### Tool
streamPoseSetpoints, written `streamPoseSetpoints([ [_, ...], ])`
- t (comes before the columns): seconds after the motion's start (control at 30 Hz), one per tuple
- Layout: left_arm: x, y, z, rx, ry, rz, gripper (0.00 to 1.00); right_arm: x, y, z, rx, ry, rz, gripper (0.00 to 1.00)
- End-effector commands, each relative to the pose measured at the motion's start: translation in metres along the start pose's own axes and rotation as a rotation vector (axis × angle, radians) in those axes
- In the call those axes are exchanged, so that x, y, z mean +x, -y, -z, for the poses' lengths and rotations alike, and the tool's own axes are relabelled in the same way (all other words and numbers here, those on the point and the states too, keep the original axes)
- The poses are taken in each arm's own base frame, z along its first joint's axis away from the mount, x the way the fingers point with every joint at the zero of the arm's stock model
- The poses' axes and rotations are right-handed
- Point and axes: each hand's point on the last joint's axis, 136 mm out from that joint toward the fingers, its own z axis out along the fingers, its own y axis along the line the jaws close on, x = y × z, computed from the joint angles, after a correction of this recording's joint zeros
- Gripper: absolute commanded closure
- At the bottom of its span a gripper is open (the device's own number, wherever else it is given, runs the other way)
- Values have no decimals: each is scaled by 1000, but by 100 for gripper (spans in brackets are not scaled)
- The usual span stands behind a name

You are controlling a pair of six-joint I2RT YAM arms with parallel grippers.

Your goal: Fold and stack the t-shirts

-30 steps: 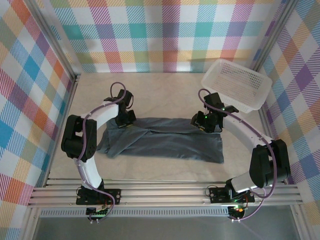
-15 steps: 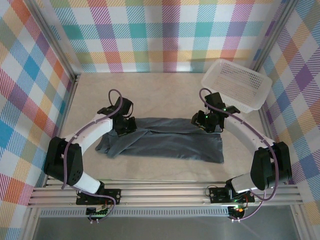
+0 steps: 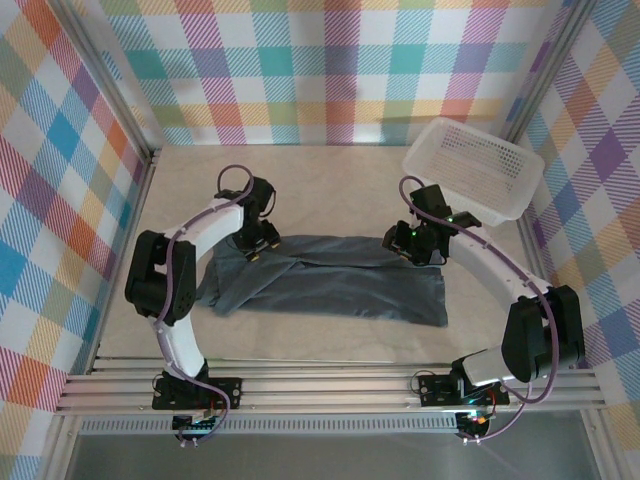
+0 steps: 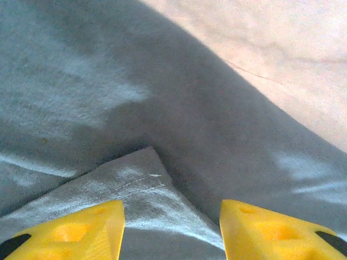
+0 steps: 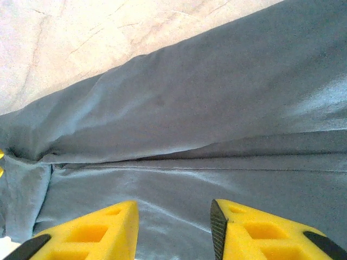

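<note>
A dark charcoal-grey t-shirt [image 3: 330, 285] lies folded lengthwise into a long band across the middle of the table. My left gripper [image 3: 256, 243] sits over the band's far left corner, open, its yellow fingers [image 4: 70, 233] straddling a hemmed sleeve corner [image 4: 146, 184] without closing on it. My right gripper [image 3: 418, 247] hovers over the far right edge of the band, also open, with smooth cloth [image 5: 179, 184] and a long fold line lying between its fingers [image 5: 260, 233].
A white perforated basket [image 3: 473, 168] stands at the back right, close behind the right arm. Bare beige table [image 3: 330, 190] stretches behind the shirt and in front of it toward the aluminium rail [image 3: 330, 385]. Plaid walls enclose the sides.
The left arm swung out to the left and came back, its gripper ending slightly farther right on the shirt's left corner. The right gripper and the shirt have barely shifted.
</note>
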Motion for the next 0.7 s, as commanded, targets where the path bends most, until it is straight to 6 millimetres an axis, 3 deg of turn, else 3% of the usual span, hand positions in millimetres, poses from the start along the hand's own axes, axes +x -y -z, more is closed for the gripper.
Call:
streamPoseSetpoints([
  [0.0, 4, -7, -1, -68, -25, 148, 51, 1, -3, 4, 1, -3, 13, 60],
  [0.17, -3, -7, -4, -99, 2, 205, 53, 2, -4, 3, -5, -7, 12, 59],
  [0.37, -7, -5, -9, -117, 3, 205, 67, 4, -4, 3, -8, -9, 15, 59],
  [0.53, -5, -7, -10, -125, 1, 190, 75, 4, -24, 7, -113, -17, 43, 59],
  [0.6, -5, -9, -10, -132, 4, 189, 74, 5, -37, 11, -189, -16, 54, 57],
  [0.67, -4, -10, -10, -136, 5, 189, 65, 6, -45, 13, -243, -15, 54, 56],
])
